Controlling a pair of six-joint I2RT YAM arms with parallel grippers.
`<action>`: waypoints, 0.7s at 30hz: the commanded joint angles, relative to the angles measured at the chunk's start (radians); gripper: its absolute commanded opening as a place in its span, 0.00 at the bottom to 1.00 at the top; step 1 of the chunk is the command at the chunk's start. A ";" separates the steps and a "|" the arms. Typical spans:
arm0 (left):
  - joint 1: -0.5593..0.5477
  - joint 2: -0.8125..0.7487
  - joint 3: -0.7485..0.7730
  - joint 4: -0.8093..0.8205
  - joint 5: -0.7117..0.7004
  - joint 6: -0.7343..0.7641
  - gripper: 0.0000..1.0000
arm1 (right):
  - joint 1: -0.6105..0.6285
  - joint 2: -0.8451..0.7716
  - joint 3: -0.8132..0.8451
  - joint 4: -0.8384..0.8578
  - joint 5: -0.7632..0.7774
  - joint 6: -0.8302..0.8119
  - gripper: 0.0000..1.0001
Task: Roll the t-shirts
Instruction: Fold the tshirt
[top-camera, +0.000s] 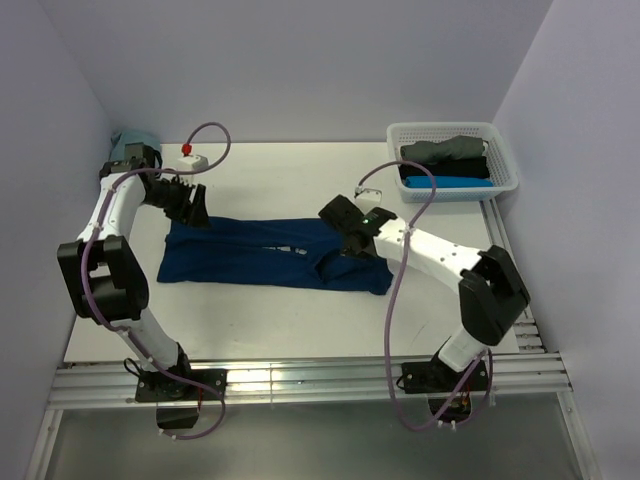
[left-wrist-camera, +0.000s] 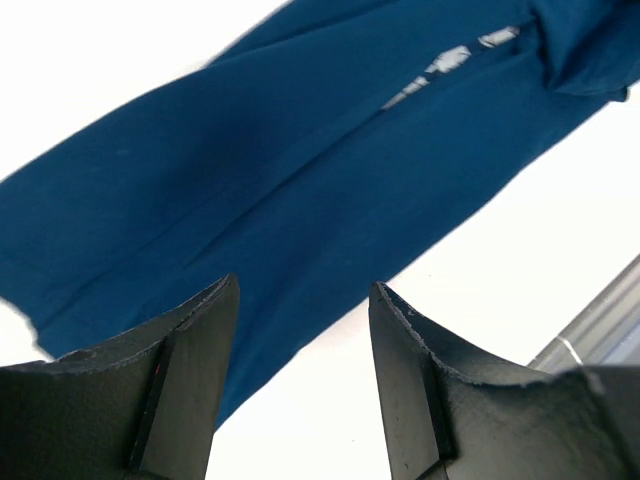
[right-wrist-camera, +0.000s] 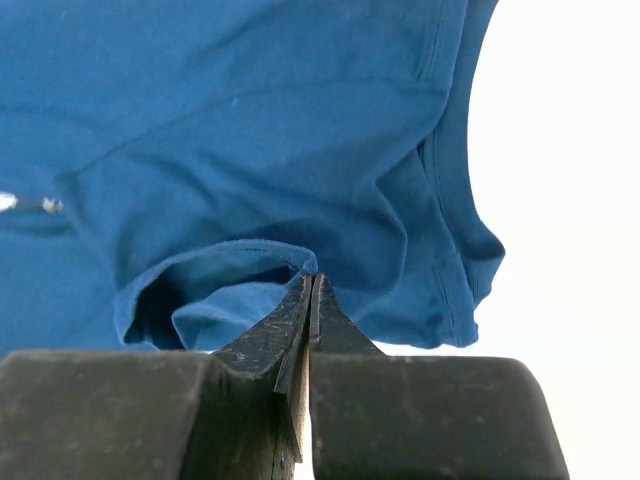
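Note:
A dark navy blue t-shirt (top-camera: 265, 255) lies folded into a long strip across the middle of the table, neck end to the right. My left gripper (top-camera: 190, 214) hovers open over its left end; in the left wrist view the fingers (left-wrist-camera: 305, 290) frame the edge of the t-shirt (left-wrist-camera: 250, 170) with nothing between them. My right gripper (top-camera: 338, 248) is at the neck end. In the right wrist view its jaws (right-wrist-camera: 313, 275) are pressed together, pinching the raised sleeve hem of the t-shirt (right-wrist-camera: 250, 130).
A white basket (top-camera: 503, 137) at the back right holds grey (top-camera: 445, 150), black (top-camera: 445, 167) and bright blue (top-camera: 447, 182) t-shirts. A dusty teal t-shirt (top-camera: 128, 140) sits in the back left corner. A small white box with a red cable plug is mounted on the left gripper.

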 joint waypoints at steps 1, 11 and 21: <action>-0.028 -0.043 -0.017 -0.026 0.055 -0.001 0.60 | 0.037 -0.085 -0.064 0.035 0.012 0.047 0.00; -0.074 -0.039 -0.041 -0.032 0.043 -0.001 0.60 | 0.105 -0.169 -0.285 0.074 -0.014 0.159 0.00; -0.083 -0.022 -0.037 -0.038 0.023 0.003 0.60 | 0.125 -0.259 -0.326 0.080 0.016 0.202 0.50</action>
